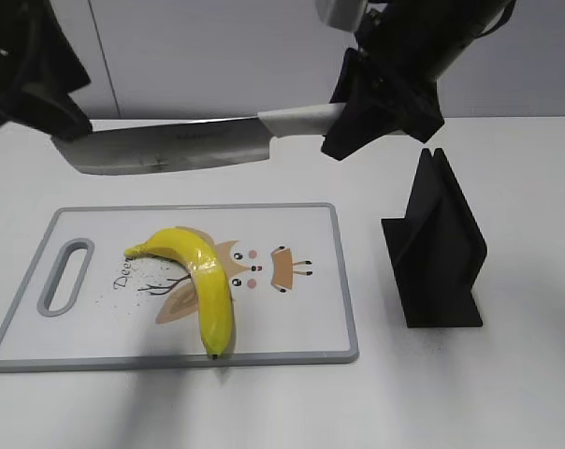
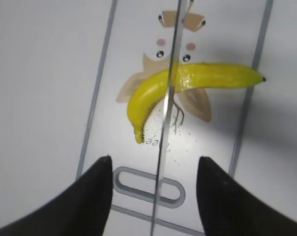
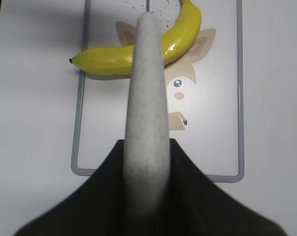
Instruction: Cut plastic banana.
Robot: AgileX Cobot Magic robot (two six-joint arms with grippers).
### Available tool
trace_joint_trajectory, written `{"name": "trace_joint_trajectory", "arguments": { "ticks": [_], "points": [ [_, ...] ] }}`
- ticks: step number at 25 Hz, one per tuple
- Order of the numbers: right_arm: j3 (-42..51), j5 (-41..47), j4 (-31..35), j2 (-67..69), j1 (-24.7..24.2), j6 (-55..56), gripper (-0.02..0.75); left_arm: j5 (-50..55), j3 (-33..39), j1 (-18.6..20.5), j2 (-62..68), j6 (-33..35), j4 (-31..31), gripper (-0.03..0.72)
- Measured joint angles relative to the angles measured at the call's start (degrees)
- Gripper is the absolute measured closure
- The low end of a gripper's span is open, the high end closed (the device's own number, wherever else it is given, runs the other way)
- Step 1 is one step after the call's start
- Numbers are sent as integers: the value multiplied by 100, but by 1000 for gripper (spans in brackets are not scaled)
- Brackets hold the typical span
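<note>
The plastic banana (image 1: 203, 281) lies whole on the white cutting board (image 1: 301, 332), curved, dark tip at the front edge. It also shows in the left wrist view (image 2: 207, 76) and the right wrist view (image 3: 109, 59). My right gripper (image 1: 371, 117) is shut on the white handle (image 3: 147, 98) of a knife. The steel blade (image 1: 161, 147) hangs level above the board's far edge, well above the banana. In the left wrist view the blade (image 2: 168, 98) is a thin line edge-on between the fingers. My left gripper (image 2: 153, 182) is open and empty, high over the board's handle end.
A black knife stand (image 1: 439, 248) stands on the white table right of the board. The board has a grey rim, a slot handle (image 1: 65, 276) at its left end and a deer print in the middle.
</note>
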Motion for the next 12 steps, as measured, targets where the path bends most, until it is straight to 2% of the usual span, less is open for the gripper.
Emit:
{"name": "trace_joint_trajectory", "arguments": {
  "ticks": [7,9,11,12],
  "points": [
    [0,78,205,46,0,-172,549,-128,-10,0,857,223,232,160],
    [-11,85,225,81,0,-184,549,-241,-10,0,974,239,307,184],
    [-11,47,225,160,0,-179,549,-258,-10,0,1032,247,335,277],
    [-17,14,237,213,0,-173,549,-243,-10,0,1050,253,347,360]
  ]
}}
